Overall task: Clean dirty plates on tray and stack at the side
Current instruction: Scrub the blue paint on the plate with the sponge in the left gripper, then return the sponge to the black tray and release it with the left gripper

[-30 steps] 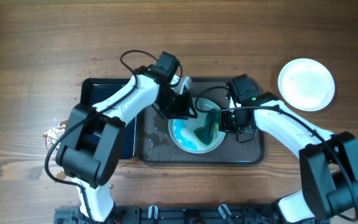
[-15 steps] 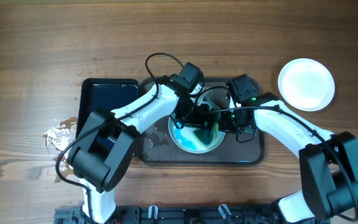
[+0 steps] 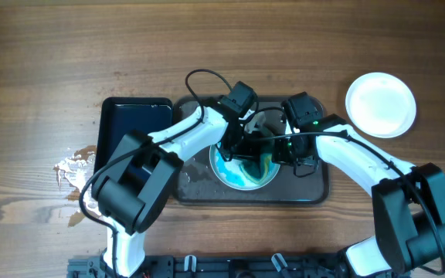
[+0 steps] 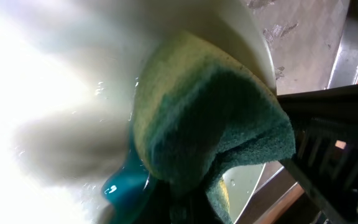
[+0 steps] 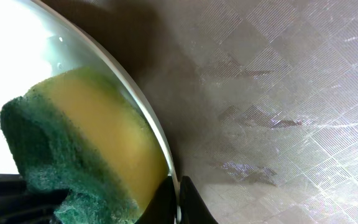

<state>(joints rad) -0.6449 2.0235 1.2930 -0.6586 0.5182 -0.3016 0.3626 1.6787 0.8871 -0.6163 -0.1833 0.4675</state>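
Green scouring sponge with a yellow foam back (image 3: 259, 161) is pinched in my left claw (image 3: 275, 150), jaws fully closed on it. It's pressed at the rim of the blue-smeared round white plate (image 3: 232, 176), which sits in the large dark grey tray (image 3: 199, 184) mid-way across the wooden surface (image 3: 52, 62). My right claw (image 3: 236, 147) is clamped tight on that plate's right rim. A clean white plate (image 3: 381, 104) lies beside the tray, toward the right edge.

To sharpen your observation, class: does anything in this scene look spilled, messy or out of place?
Yes. Blue liquid is smeared across the plate under the sponge on the tray, which shows wet streaks. A shiny puddle lies on the table at far left.
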